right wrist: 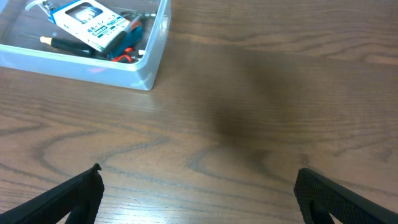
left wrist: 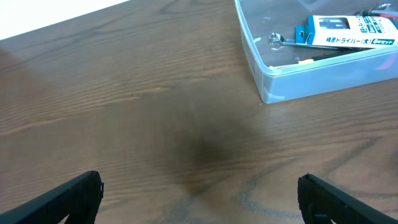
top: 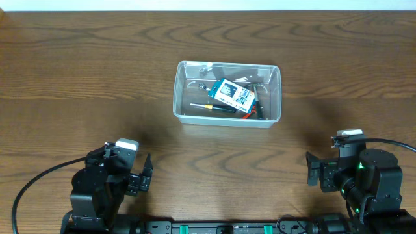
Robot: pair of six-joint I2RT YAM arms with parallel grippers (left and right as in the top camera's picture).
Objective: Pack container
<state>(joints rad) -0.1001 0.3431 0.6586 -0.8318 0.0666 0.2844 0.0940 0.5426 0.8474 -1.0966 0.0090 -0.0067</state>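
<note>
Our left gripper (left wrist: 199,190) is spread wide. Its two black fingers (left wrist: 71,198) sit at the lower corners of the left wrist view with bare wood between them, and it grasps nothing. Our right gripper (right wrist: 199,185) is likewise released, its tips far apart over the table (top: 78,78). From overhead we see both arms low at the near edge, one at the near left and one at the near right, each well apart from the container (top: 227,121).

The container is a clear, shallow plastic bin with rounded corners and a rim. It rests flat on the wooden table near the middle, beyond and between our two grippers. In the left wrist view its near corner shows at the upper right; in the right wrist view it shows at the upper left.

Inside it we find several things heaped together. A blue-and-white box (top: 234,95) lies tilted on top, right of centre, with printing on its face. By its near-left edge a screwdriver (top: 211,106) with a black handle and a yellow end lies along the bottom. A red-orange thing (right wrist: 121,55) pokes out beside the box toward the near right corner; we cannot tell what it is. A small silvery metal piece (left wrist: 277,39) lies by the box's left end. Dark items lie along the far wall, too indistinct for us to name.
</note>
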